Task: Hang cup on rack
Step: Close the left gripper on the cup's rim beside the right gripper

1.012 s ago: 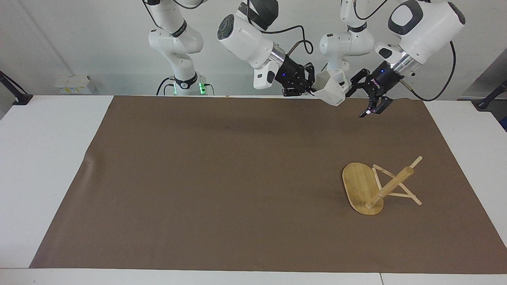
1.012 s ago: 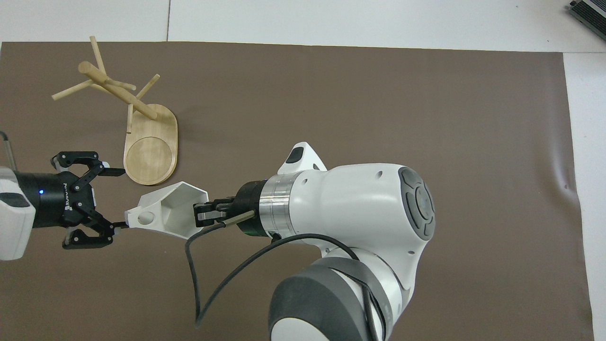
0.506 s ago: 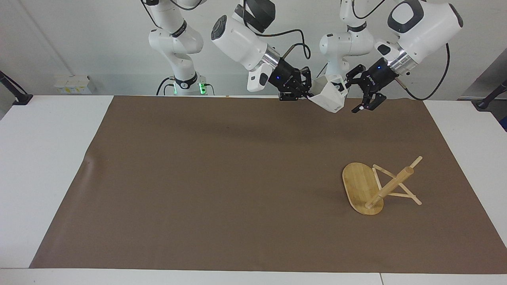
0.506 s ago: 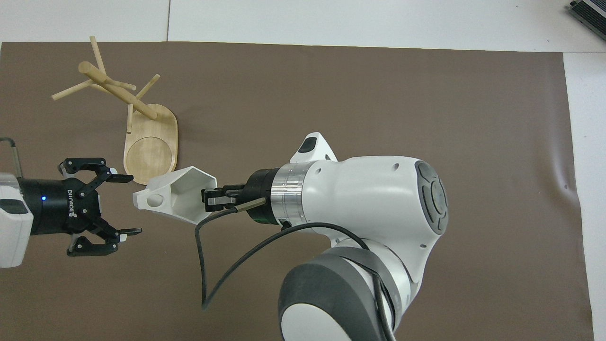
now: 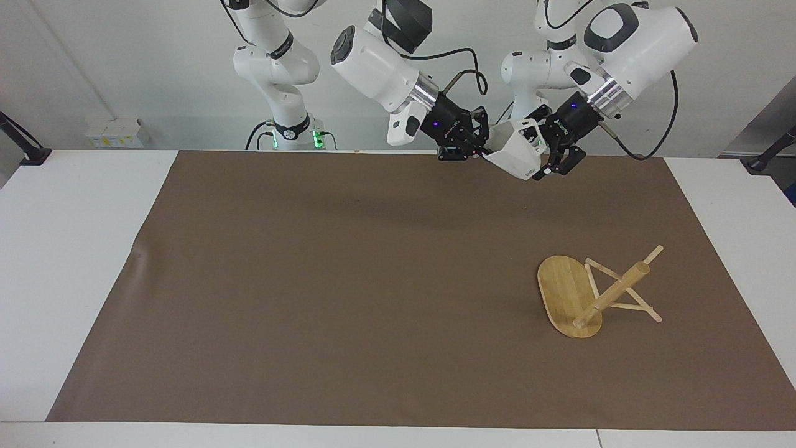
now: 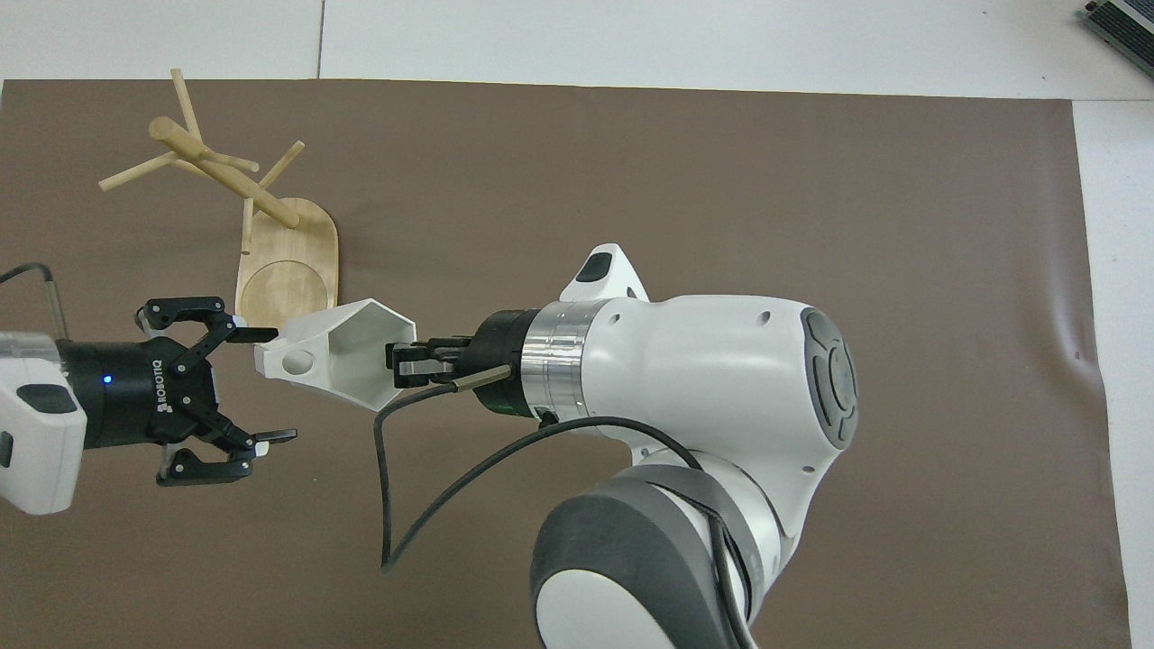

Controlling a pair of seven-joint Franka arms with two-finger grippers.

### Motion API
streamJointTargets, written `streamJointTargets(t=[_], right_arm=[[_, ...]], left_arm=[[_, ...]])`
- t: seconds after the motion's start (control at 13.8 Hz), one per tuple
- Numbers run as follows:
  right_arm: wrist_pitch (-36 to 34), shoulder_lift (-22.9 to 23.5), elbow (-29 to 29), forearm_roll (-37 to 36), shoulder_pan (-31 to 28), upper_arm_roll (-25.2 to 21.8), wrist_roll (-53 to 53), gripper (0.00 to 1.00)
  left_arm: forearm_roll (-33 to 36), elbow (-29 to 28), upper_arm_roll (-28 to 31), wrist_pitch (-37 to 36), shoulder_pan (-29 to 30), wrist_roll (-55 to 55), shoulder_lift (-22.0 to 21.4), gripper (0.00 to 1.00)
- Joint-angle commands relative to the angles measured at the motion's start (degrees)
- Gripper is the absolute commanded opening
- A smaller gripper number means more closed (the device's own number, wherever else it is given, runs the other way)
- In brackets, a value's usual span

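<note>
The white faceted cup (image 5: 516,152) (image 6: 338,353) hangs on its side in the air over the brown mat. My right gripper (image 5: 480,151) (image 6: 403,361) is shut on its rim. The blocky handle with the round hole (image 6: 290,361) points at my left gripper (image 5: 542,149) (image 6: 275,385). That gripper is open at the handle end, one finger (image 6: 257,334) right beside the handle. Whether it touches I cannot tell. The bamboo rack (image 5: 597,298) (image 6: 225,171) stands upright on the mat toward the left arm's end. Its oval base (image 5: 563,292) (image 6: 288,279) lies flat.
The brown mat (image 5: 342,280) (image 6: 721,180) covers most of the white table. The rack's thin pegs (image 5: 640,305) stick out sideways and upward. A crease (image 5: 140,255) shows in the mat at the right arm's end.
My left gripper has moved in toward the cup's handle, from apart to right beside it, still open. My right gripper has shifted a little with the cup in it.
</note>
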Motion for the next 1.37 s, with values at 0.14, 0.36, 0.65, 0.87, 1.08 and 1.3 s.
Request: streamJointTargets(t=[0.14, 0.36, 0.65, 0.87, 1.08, 1.3], right_arm=[[0.63, 0.55, 0.48, 1.25, -0.37, 0.68, 0.76, 0.00], [0.72, 0.46, 0.48, 1.25, -0.37, 0.77, 0.76, 0.00], [0.63, 0.46, 0.40, 1.25, -0.37, 0.68, 0.76, 0.00], [0.63, 0.46, 0.40, 1.25, -0.37, 0.68, 0.76, 0.00], [0.63, 0.46, 0.40, 1.34, -0.37, 0.77, 0.76, 0.00], [0.63, 0.46, 0.40, 1.25, -0.37, 0.68, 1.19, 0.00]], left_arm=[[-2.79, -2.31, 0.58, 4.66, -2.15, 1.27, -1.83, 1.00], [-3.68, -2.49, 0.58, 5.19, -2.50, 2.06, -1.83, 1.00], [-3.77, -2.40, 0.58, 5.55, -2.59, 1.97, -1.74, 1.00], [-3.77, -2.40, 0.58, 5.55, -3.29, 1.97, -1.74, 0.88], [-3.86, -2.49, 0.58, 5.46, -3.30, 1.88, -1.74, 0.29], [-3.86, -2.40, 0.58, 5.55, -3.29, 1.80, -1.74, 0.05]])
